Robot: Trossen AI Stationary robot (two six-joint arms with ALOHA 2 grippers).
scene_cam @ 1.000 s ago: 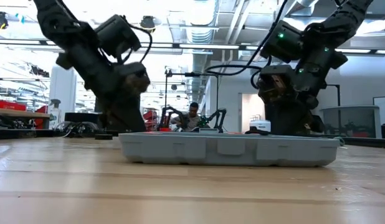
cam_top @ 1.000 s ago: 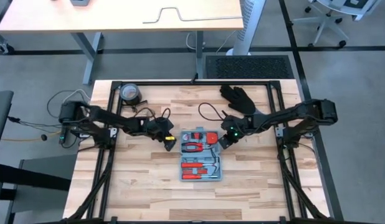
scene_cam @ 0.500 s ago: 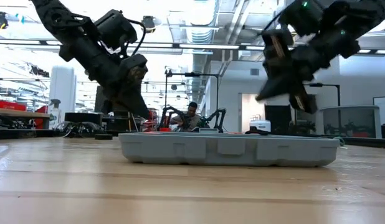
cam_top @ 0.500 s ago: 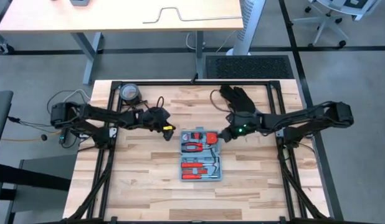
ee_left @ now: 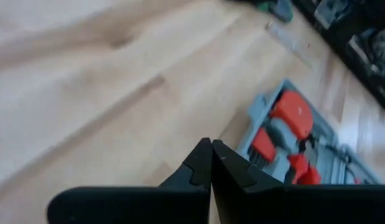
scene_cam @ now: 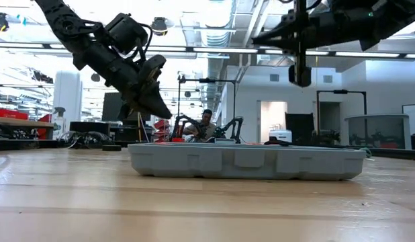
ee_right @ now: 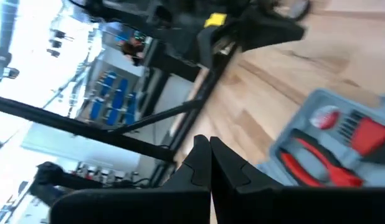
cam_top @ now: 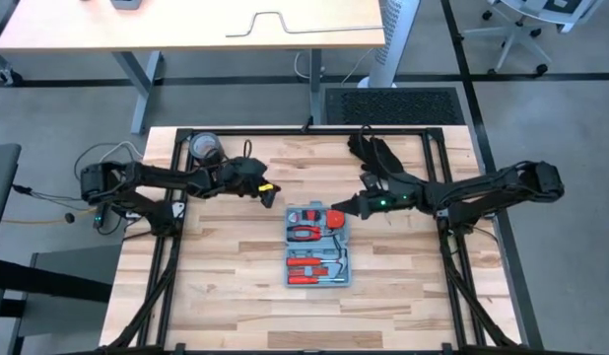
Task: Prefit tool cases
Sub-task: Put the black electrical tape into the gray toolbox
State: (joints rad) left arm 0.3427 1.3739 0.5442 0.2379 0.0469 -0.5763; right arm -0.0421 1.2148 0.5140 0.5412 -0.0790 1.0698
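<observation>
The tool case (cam_top: 319, 247) lies open and flat on the wooden table, its grey-blue tray showing red tools; the low view shows its grey side wall (scene_cam: 246, 161). My left gripper (cam_top: 270, 194) hangs shut above the table, off the case's far left corner, with fingers slanting down (scene_cam: 162, 111). My right gripper (cam_top: 336, 213) is shut and raised over the case's far right corner, pointing toward the table's left. Both wrist views show closed fingertips with nothing between them, left (ee_left: 211, 144) and right (ee_right: 209, 140), and the case (ee_left: 292, 134) beyond.
A black glove (cam_top: 372, 151) lies at the far right of the table, behind my right arm. A roll of tape (cam_top: 204, 148) sits at the far left corner. Black frame rails (cam_top: 176, 197) run along the table's sides. Bare wood lies near the case.
Both grippers have risen off the table beside the case. My left gripper has drawn back toward the far left. My right gripper has lifted high and tipped from pointing down to nearly level, aimed toward the table's left. The case has stayed where it was.
</observation>
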